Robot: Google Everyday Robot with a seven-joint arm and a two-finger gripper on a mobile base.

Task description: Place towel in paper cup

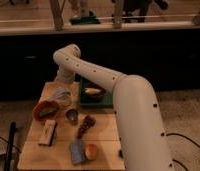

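White arm [113,95] enters from lower right of frame, rises to an elbow in the upper centre-left, then drops down towards the far left part of the wooden worktop [58,155]. Gripper [62,88] sits at the end of that drop, over the worktop's back-left area, above a pale crumpled mass taken to be the towel [59,96]; whether the two are touching cannot be told. State of the jaws: cannot tell, as the wrist covers them. The paper cup cannot be made out apart from the towel; whether the towel is in it, on it or beside it cannot be told. Just right of the towel, a green tray [104,103] holds a dark bowl [93,93] with something yellow in it. Below-left of the towel and touching or nearly touching it, a red-orange bowl [45,109] with greenish contents. A small dark cup [72,116] stands upright near the centre of the worktop, with a brown knobbly item [85,125] just right of it. Lower left, a flat rectangular packet [48,132]; its markings are too blurred to read. At the front edge, a grey-blue item [76,152] lies touching an orange round fruit [91,151]. A black cable [12,145] runs along the worktop's left side.
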